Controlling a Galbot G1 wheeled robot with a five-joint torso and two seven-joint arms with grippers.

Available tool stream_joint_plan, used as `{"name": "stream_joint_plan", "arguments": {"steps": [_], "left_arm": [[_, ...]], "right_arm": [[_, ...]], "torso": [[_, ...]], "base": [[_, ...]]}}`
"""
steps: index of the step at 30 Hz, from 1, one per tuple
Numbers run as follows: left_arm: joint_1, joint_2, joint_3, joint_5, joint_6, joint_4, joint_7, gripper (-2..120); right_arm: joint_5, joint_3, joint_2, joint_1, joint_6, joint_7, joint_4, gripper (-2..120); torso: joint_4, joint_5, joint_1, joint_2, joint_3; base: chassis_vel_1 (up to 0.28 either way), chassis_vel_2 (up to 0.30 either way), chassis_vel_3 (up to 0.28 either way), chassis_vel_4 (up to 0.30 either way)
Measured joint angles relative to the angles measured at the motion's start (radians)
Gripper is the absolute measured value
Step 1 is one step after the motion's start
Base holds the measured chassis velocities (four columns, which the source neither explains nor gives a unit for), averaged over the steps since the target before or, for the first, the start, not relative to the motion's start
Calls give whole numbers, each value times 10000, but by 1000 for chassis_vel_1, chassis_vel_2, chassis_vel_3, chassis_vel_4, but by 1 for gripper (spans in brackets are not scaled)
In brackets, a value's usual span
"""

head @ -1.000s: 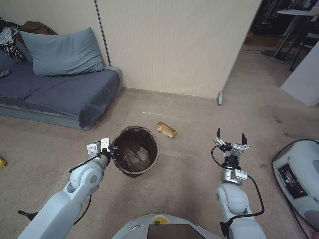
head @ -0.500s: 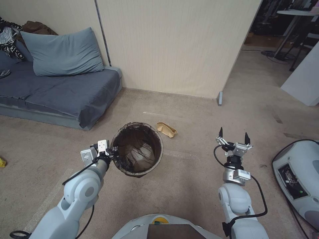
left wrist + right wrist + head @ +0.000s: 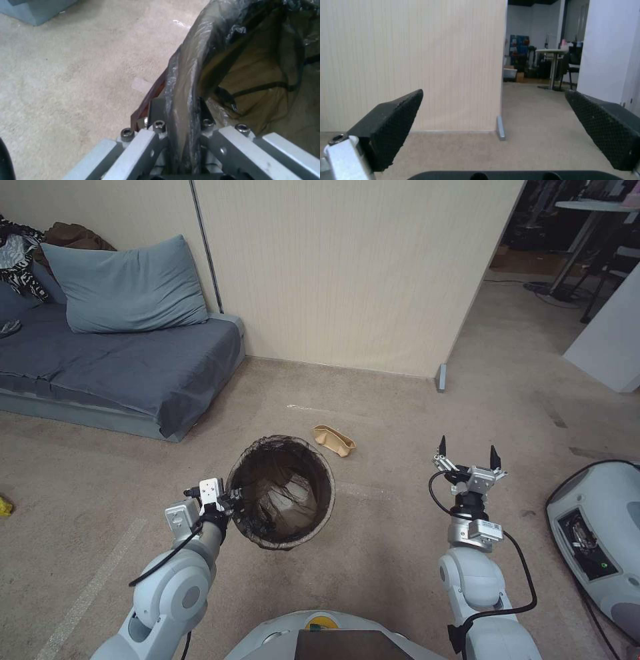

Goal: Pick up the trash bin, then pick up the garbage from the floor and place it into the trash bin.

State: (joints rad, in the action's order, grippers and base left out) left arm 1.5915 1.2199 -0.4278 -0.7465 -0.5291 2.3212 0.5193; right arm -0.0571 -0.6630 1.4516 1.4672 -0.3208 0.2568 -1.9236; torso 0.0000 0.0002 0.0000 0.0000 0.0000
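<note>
One rim pinch: left gripper (image 3: 230, 505) clamped on round dark-lined plastic trash bin (image 3: 283, 493) | light, liner slippery | right gripper (image 3: 467, 459) spread wide, empty | tan paper piece (image 3: 334, 440) limp, on carpet (image 3: 400, 407) beside bin.

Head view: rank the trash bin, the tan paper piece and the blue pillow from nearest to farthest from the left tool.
1. Trash bin: rim clamped in the left tool.
2. Tan paper piece: on the carpet just beyond the bin.
3. Blue pillow: on the sofa, against the wall.

Left gripper (image 3: 230, 505) fingers (image 3: 156, 110) clamped, arm extended forward, right gripper (image 3: 467, 454) raised, fingers (image 3: 391, 117) spread apart
</note>
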Motion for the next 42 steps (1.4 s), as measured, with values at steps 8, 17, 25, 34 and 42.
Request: {"name": "stream_joint_plan", "arguments": {"steps": [8,17,25,34,42], "left_arm": [[630,282,135,911,199,117,-203,0],[1079,592,200,1533,463,144,-233,0],[1338,829,24,1876,758,195,-205,0],[1459,903,-14,1849,791,264,-177,0],[1533,824,-95,1832,884,294,-163,0]], "right_arm": [[67,26,29,47,37,17,23,100],[118,-10,32,89,30,13,58,100],[131,-46,36,116,-119,-151,92,100],[60,-29,-43,179,-253,-448,64,100],[-220,23,-289,227,-334,-878,-19,100]], "torso": [[1,-1,0,0,0],[0,-1,0,0,0],[0,-1,0,0,0],[0,-1,0,0,0],[0,-1,0,0,0]], "base": [[0,0,0,0],[0,0,0,0],[0,0,0,0],[0,0,0,0],[0,0,0,0]]}}
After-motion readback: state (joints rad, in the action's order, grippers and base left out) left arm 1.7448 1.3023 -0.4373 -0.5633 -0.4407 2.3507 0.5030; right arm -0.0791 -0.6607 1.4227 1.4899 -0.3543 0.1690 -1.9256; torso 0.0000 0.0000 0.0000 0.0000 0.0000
